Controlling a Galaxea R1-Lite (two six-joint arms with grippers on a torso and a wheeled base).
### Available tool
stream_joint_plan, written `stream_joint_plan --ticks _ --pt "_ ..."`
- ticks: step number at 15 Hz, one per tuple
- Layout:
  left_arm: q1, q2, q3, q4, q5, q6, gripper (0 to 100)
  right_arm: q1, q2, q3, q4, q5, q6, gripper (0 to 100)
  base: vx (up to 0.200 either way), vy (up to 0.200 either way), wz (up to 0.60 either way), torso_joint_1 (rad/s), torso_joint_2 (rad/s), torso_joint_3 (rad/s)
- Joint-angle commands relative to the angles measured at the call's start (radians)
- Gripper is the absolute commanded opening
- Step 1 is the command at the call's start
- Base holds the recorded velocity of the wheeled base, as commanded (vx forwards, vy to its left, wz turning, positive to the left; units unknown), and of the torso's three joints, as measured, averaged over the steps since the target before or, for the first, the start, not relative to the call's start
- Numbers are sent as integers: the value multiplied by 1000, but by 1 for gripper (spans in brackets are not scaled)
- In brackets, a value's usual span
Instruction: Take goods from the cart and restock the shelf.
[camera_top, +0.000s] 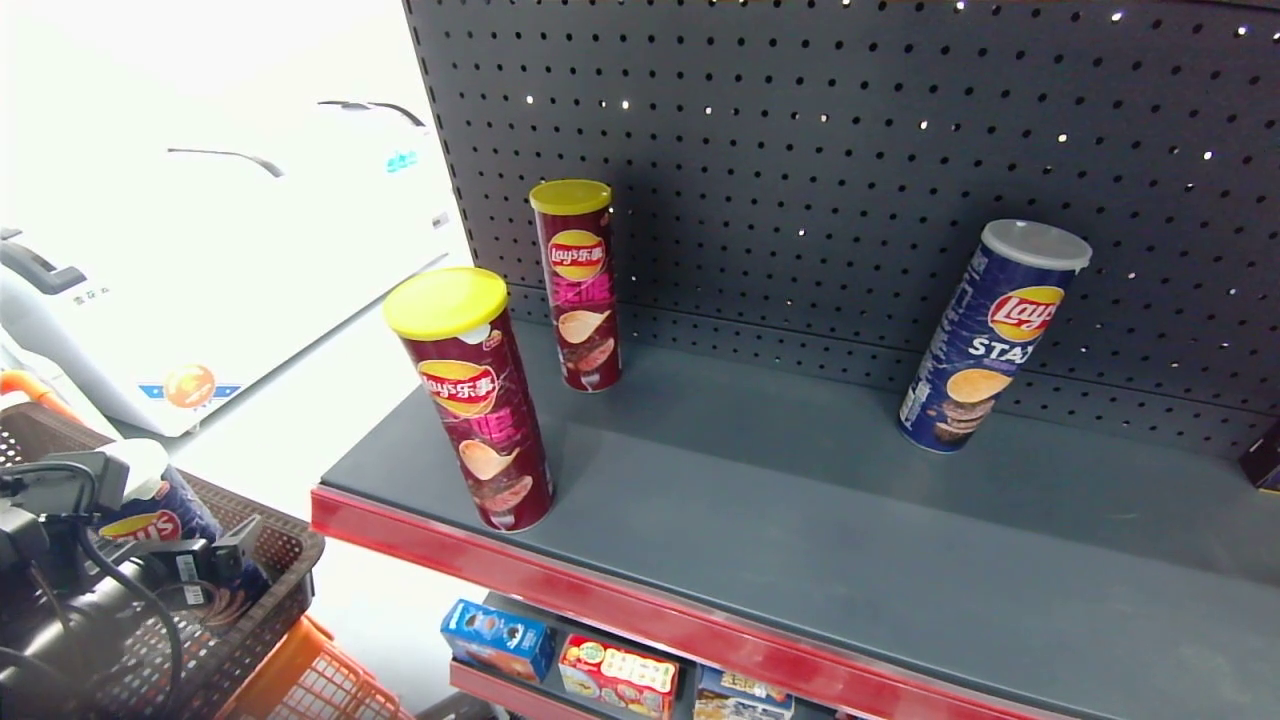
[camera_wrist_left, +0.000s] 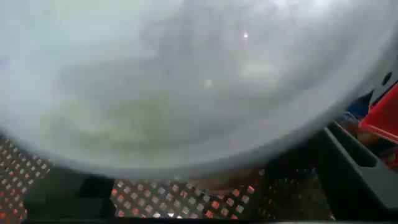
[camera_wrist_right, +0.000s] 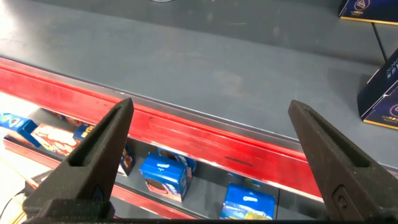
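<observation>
Far left, down in the cart (camera_top: 297, 545): blue can (camera_top: 160, 518) leaning, lid up, pressed close to the left gripper (camera_top: 210, 560); can't tell if gripped yet. Right side: right gripper (camera_wrist_right: 211, 106) wide open by the shelf (camera_wrist_right: 249, 50) edge, holding nothing. Looks like the left arm's reach.

1. The left arm (camera_top: 90, 610) sits low on the robot's left side, with black cables looped over its wrist and the left gripper (camera_top: 190, 545) at its end.
2. The right gripper (camera_wrist_right: 211, 106) is empty, its two dark fingers (camera_wrist_right: 93, 155) spread wide apart.
</observation>
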Motion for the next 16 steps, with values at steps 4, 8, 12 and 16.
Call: stream_joint_plan --ticks 4,8,12,16 --pt "1 77 -10 -51 0 0 100 0 1 0 0 0 0 100 0 0 0 0 0 0" --pt "1 97 -36 -56 0 -3 100 0 1 0 0 0 0 100 0 0 0 0 0 0" --pt "2 109 -58 -57 2 -4 0 0 1 0 0 0 0 100 0 0 0 0 0 0" --pt "-6 82 -67 -56 -1 -1 0 0 1 0 0 0 0 100 0 0 0 0 0 0"
